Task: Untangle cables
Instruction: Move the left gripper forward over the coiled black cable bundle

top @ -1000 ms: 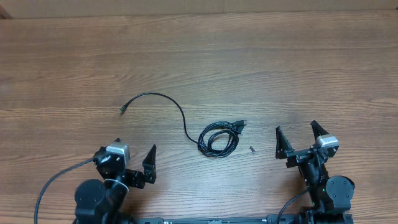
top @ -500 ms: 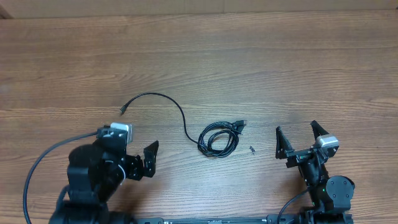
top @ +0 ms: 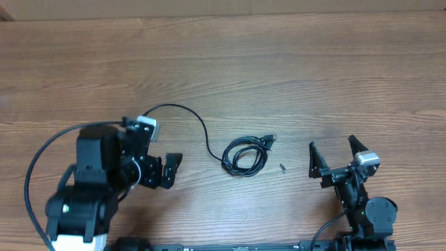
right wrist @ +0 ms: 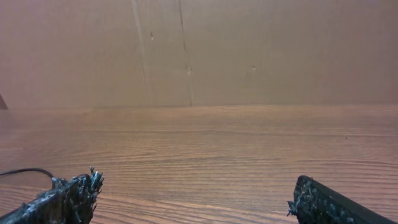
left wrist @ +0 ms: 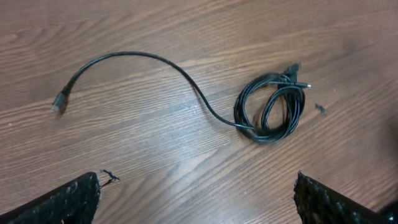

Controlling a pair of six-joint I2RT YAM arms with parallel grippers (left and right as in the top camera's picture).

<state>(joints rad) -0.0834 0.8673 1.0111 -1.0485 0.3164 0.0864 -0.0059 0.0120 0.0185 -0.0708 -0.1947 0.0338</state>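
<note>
Cables (top: 244, 155) lie on the wooden surface (top: 293, 63) between my two arms, wound into a small black coil with one long strand arcing away toward my left. How many cords make up the coil I cannot tell, because the loops overlap too closely. Overhead, my left arm covers the far end of that strand. My left wrist camera does show it, ending in a small plug (left wrist: 59, 103) that lies flat on the wood.

My left end effector (left wrist: 196, 186) is released, its fingers spread wide with bare wood between them. Only their dark tips show, cut off at the bottom corners, and the coil lies ahead of them, untouched.

My right end effector (top: 332, 148) is likewise released and grasps nothing, standing well apart to the right of the coil. A tiny dark speck (top: 282, 167) lies between it and the coil, too small to identify. In my right wrist view, a thin black line at the left edge is cut off by the frame.
</note>
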